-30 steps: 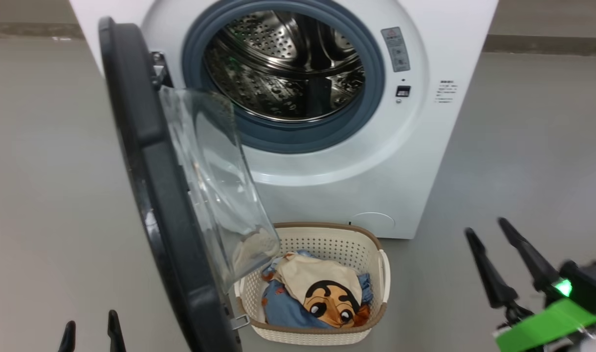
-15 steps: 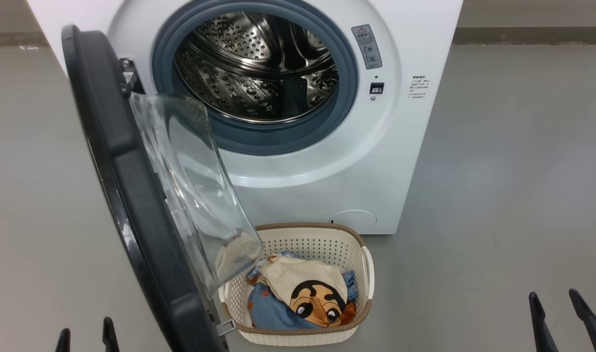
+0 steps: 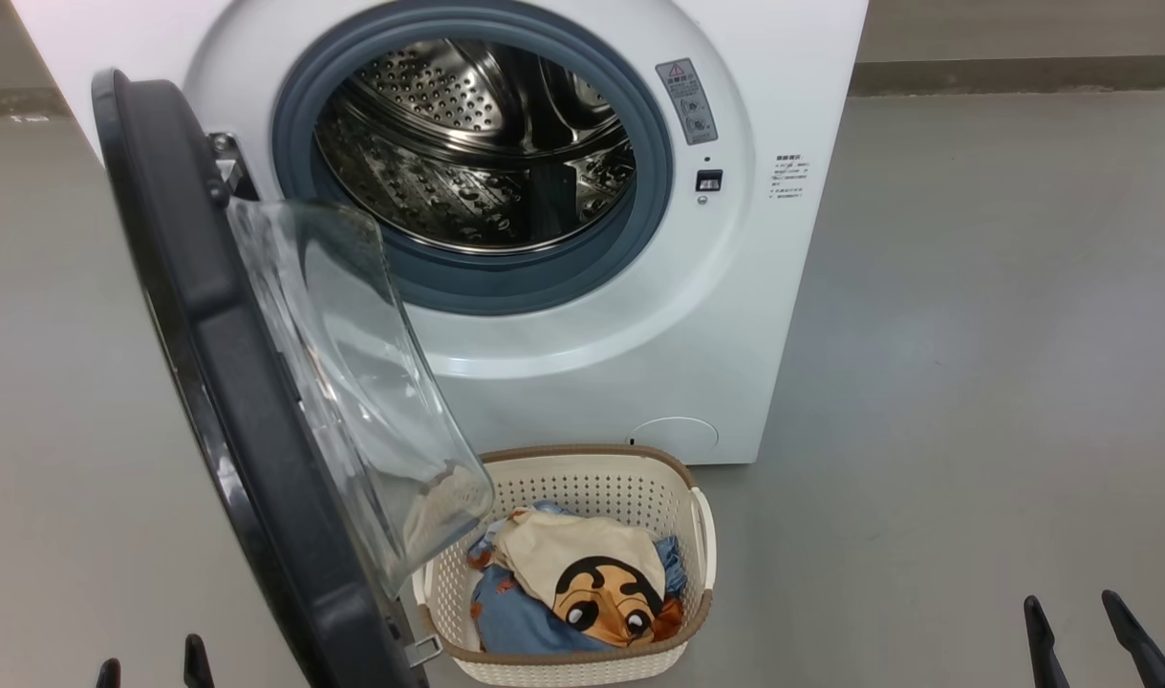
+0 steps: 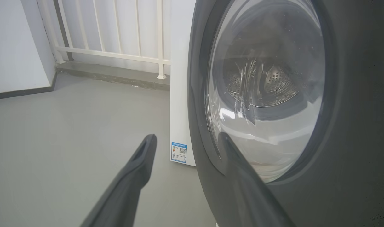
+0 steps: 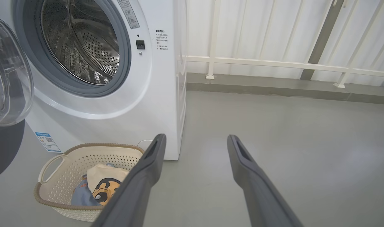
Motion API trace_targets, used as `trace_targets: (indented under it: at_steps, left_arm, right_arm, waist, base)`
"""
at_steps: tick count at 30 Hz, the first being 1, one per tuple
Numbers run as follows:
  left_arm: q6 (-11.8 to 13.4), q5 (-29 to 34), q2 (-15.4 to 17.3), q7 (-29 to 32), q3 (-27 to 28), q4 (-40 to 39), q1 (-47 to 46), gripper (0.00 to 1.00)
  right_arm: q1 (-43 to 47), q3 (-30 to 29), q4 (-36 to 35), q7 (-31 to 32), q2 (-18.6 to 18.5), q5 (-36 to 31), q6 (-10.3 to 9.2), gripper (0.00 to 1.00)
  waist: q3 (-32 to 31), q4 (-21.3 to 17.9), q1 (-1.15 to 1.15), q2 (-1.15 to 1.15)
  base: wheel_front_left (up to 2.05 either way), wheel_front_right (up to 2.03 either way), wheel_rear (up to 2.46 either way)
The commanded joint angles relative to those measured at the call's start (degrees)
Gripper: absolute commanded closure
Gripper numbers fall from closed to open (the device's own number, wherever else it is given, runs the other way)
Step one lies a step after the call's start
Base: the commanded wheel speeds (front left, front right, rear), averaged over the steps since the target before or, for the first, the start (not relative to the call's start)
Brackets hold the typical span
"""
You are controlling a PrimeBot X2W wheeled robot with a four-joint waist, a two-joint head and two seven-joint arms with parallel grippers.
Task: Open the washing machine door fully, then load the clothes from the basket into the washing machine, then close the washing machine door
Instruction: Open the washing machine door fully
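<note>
The left gripper (image 3: pixel 152 669) hangs in front of the washing machine (image 3: pixel 783 315), out past its left side. Its two dark fingers are spread with nothing between them. In the left wrist view one finger crosses the outer face of the washing machine door (image 3: pixel 209 363); whether it touches cannot be told. The right gripper (image 3: pixel 1072 612) is in front of the washing machine and off to its right, over bare grey floor (image 3: pixel 974 382). Its fingers are likewise parted and empty.

The door is swung out from its hinge on the washing machine's left side, standing roughly square to the machine's front. Its clear glass bowl (image 3: pixel 343 363) bulges across toward the machine's middle. The opening is uncovered, showing the grey-blue gasket (image 3: pixel 544 287) and the steel perforated drum (image 3: pixel 467 153), with no garment visible inside it.

The basket (image 3: pixel 582 451) sits on the floor just in front of the washing machine's base, below the opening; its left end lies under the glass bowl. The clothes (image 3: pixel 563 573) lie in it, the cream piece with the cartoon face on top of the light blue fabric. A small blue label sticker (image 4: pixel 179 152) is low on the washing machine's front, near its left edge. A white railing (image 5: pixel 273 63) runs behind the washing machine.
</note>
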Motion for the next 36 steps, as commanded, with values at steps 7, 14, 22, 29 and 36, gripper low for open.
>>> trace_targets:
  at_steps: [7, 14, 22, 29, 36]
  left_arm:
    - [0.16, 0.05, 0.49, -0.37, 2.03, -1.34, -0.96, 0.00]
    - [0.40, -1.49, 0.49, -0.37, 2.19, -0.64, -0.99, 1.00]
    - [5.37, -1.79, 0.49, -0.37, 5.95, -4.57, -1.62, 1.00]
    - [13.25, 1.07, 0.49, -0.37, 7.08, -19.92, -2.70, 1.00]
    - [14.58, 9.26, 0.49, -0.37, -7.62, -37.61, -3.41, 1.00]
  right_arm:
    - [-2.49, 0.84, -2.90, -0.68, -2.01, -1.06, 0.09, 0.00]
    - [-2.70, 1.04, -3.52, -0.68, -2.21, -1.20, 0.09, 0.00]
    - [-2.50, 1.05, -3.39, -0.68, -1.92, -1.38, 0.09, 0.00]
    - [-2.19, 0.50, -3.71, -0.68, -1.94, -1.19, 0.09, 0.00]
    - [-2.00, 0.26, -3.62, -0.68, -1.66, -1.28, 0.09, 0.00]
  waist:
    - [0.05, -0.01, 0.00, 0.00]
    - [-0.01, 0.61, 0.00, 0.00]
    - [0.01, 1.33, 0.00, 0.00]
    - [0.33, 2.41, 0.00, 0.00]
    - [0.81, 3.88, 0.00, 0.00]
  base:
    - [0.00, 0.00, 0.00]
    - [0.00, 0.00, 0.00]
    - [0.00, 0.00, 0.00]
    - [0.00, 0.00, 0.00]
    - [0.00, 0.00, 0.00]
